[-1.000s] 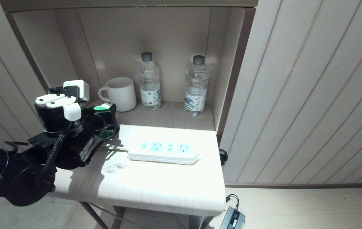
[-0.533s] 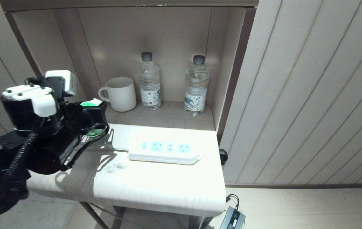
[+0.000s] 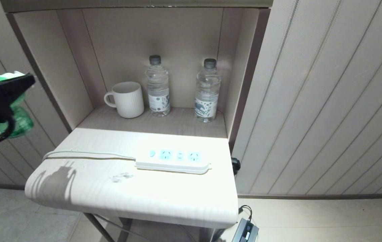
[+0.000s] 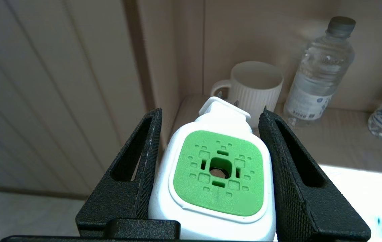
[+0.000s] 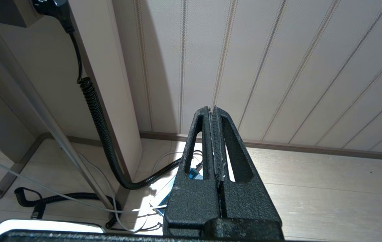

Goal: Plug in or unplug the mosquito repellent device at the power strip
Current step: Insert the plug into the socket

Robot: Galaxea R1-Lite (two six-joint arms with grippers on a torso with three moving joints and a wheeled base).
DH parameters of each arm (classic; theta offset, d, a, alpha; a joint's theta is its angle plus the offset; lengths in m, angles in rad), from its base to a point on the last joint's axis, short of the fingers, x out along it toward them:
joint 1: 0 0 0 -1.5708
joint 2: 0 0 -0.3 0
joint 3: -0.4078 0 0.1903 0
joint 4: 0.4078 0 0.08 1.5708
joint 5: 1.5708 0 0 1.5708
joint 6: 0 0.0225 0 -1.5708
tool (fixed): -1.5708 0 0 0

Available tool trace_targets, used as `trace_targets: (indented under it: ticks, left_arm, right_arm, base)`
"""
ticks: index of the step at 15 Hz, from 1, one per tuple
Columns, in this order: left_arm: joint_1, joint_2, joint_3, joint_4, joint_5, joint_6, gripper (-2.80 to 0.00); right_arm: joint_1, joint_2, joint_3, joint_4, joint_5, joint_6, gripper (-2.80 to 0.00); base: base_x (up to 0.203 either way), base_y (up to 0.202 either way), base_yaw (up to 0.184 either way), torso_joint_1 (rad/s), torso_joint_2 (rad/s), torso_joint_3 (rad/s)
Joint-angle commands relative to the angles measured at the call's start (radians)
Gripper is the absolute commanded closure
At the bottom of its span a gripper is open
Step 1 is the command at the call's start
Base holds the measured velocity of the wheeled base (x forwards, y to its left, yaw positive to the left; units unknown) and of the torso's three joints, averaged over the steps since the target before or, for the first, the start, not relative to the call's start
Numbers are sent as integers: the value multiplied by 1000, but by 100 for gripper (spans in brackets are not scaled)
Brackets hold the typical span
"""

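Note:
My left gripper (image 4: 211, 112) is shut on the mosquito repellent device (image 4: 221, 174), whose white body and green vented top sit between both black fingers (image 4: 144, 161), plug prongs pointing away. In the head view that gripper (image 3: 13, 88) hangs at the far left edge, off the table, with the device's green bottle (image 3: 14, 122) below it. The white power strip (image 3: 172, 160) lies flat on the table with its sockets empty, well to the right of the device. My right gripper (image 5: 211, 109) is shut and empty, parked low near the floor.
A white ribbed mug (image 3: 127, 99) and two water bottles (image 3: 157, 88) (image 3: 207, 91) stand in the alcove behind the strip. The strip's white cord (image 3: 87, 154) runs left over the table (image 3: 150, 198). A power adapter (image 3: 246, 231) lies on the floor.
My left arm has drawn back to the left and upward, carrying the device away from the table. Only the gripper's fingers and the device now show at the left edge.

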Motion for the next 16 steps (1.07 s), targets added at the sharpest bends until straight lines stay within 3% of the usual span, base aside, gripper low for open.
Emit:
trace_targets:
  ticks: [1,5,7,9,11,13,16]
  left_arm:
    - [3,-118,-114,349,8,-7,0]
    - [6,-109,-301,857,0,-139,0]
    - [6,-69,-368,990,-43,-199,0]
    - [6,-19,-492,1134,-127,-256,0]
    - [6,61,-618,1313,-261,-330,0]
    - [6,135,-691,1417,-383,-394,0]
    - [6,220,-736,1431,-417,-431,0]
  right_arm:
    - [1,0,0,2,0,1,0]
    - [1,0,0,2,1,0,0]
    - [1,0,0,2,0,1,0]
    - [1,0,0,2,0,-1,0]
    - [1,0,0,0,0,-1,0]
    - [1,0,0,2,0,-1,0]
    - [1,0,0,0,0,-1,0]
  base:
    - [0,0,0,0,0,0]
    - [0,0,0,0,0,0]
    - [0,0,0,0,0,0]
    - [0,0,0,0,0,0]
    - [0,0,0,0,0,0]
    - [0,0,0,0,0,0]
    - [0,0,0,0,0,0]
